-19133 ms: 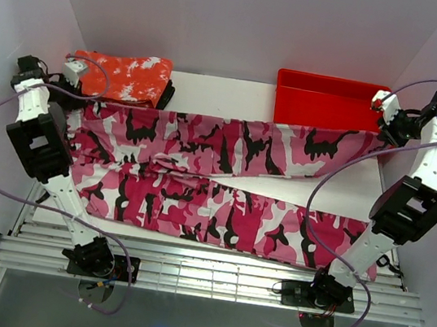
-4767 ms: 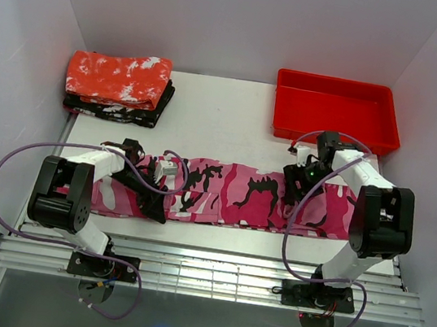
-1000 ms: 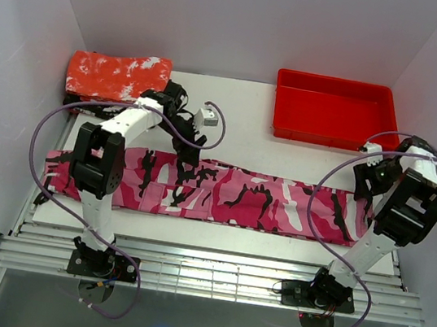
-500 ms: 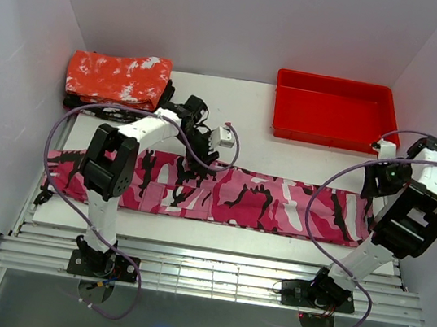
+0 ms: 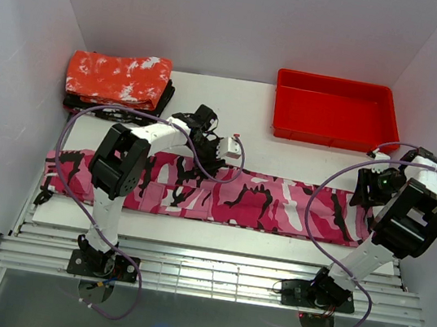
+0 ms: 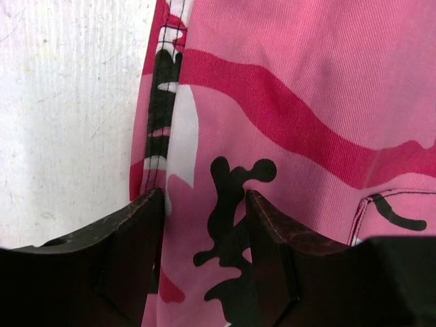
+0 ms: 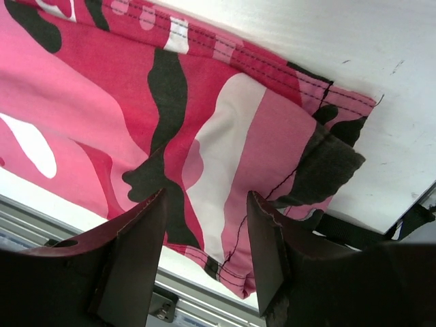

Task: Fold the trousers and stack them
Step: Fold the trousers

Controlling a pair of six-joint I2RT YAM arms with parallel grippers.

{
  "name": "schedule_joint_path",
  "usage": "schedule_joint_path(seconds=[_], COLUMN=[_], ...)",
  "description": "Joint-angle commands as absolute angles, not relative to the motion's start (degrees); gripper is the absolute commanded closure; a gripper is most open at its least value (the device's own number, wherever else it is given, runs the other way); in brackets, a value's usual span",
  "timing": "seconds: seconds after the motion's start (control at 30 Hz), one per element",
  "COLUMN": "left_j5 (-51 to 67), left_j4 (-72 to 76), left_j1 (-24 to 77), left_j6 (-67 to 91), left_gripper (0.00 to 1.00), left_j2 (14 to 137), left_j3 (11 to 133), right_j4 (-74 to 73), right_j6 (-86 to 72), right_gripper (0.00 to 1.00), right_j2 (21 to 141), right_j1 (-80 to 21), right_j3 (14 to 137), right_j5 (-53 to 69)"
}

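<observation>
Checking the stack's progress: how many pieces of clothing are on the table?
3: the pink trousers laid flat along the near edge; a folded red speckled cloth in the far left corner; a dark folded piece under it. Others may be hidden there.

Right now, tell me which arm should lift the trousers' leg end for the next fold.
Right. The right gripper hangs open directly over the hemmed leg end of the trousers, while the left gripper sits mid-length at their far edge.

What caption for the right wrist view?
Right hand open over the hem end of the pink camouflage trousers, lying on the white table.
</observation>
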State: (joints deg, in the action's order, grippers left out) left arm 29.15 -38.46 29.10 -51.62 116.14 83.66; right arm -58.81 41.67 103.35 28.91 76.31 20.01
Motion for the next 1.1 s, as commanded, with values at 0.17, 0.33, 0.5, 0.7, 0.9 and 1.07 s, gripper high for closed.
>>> schedule_joint_path(seconds=[0.17,0.33,0.5,0.7,0.9,1.07], left_j5=[28.8,29.0,29.0,28.3,28.0,27.9], left_j4=[-36.7,-36.7,-36.7,-37.4,-37.6,-37.7], left_j1=[29.5,29.5,29.5,29.6,29.6,29.6], left_j6=[-51.7,-50.8,-50.3,-50.2,-50.2,-50.3], left_gripper=[0.37,0.37,0.37,0.37,0.37,0.37], left_j2=[116.4,116.5,116.9,117.3,117.0,116.6], left_j3=[86.0,86.3,86.7,88.1,88.4,88.1], right_j4=[-51.9,-49.2,-45.2,-44.2,-44.0,-44.1], right_j6=[37.4,36.7,36.8,36.9,36.3,36.4], right_gripper=[0.37,0.34,0.34,0.32,0.29,0.36], right_j2=[104.9,104.2,101.5,99.7,99.3,100.6], right_j1=[29.3,29.3,29.3,29.4,29.4,29.4], right_j3=[73.9,71.4,68.1,67.1,67.0,67.4], right_j5=[20.6,17.9,14.5,12.4,11.8,12.0])
